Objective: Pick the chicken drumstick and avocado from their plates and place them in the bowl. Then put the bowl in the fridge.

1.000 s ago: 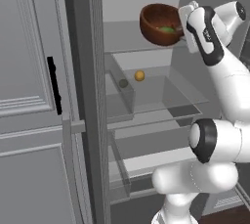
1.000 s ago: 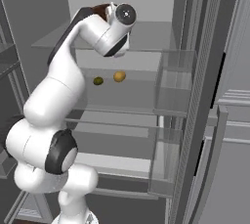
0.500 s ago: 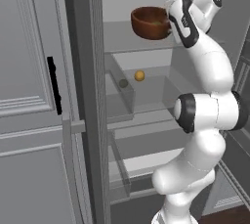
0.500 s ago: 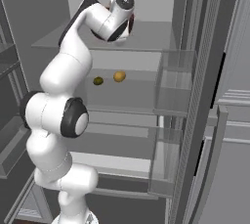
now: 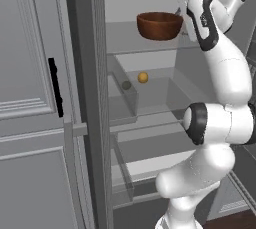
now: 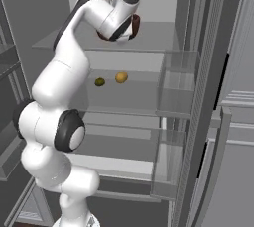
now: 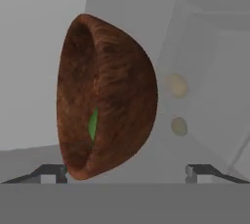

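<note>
Touching end effector (image 5: 181,17): bowl (image 5: 159,25)

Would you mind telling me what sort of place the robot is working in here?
Most likely a kitchen, at an open fridge: grey panelled doors with a black handle, a pale interior with glass shelves, and a wooden bowl beside the gripper at the top shelf.

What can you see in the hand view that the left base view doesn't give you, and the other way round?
The hand view looks into the bowl and catches a sliver of green inside. The left base view gives the wider scene: the white arm, the fridge door with its black handle, and the glass shelves. Both show the wooden bowl and, on a lower shelf, a small orange ball beside a small dark-green one.
</note>
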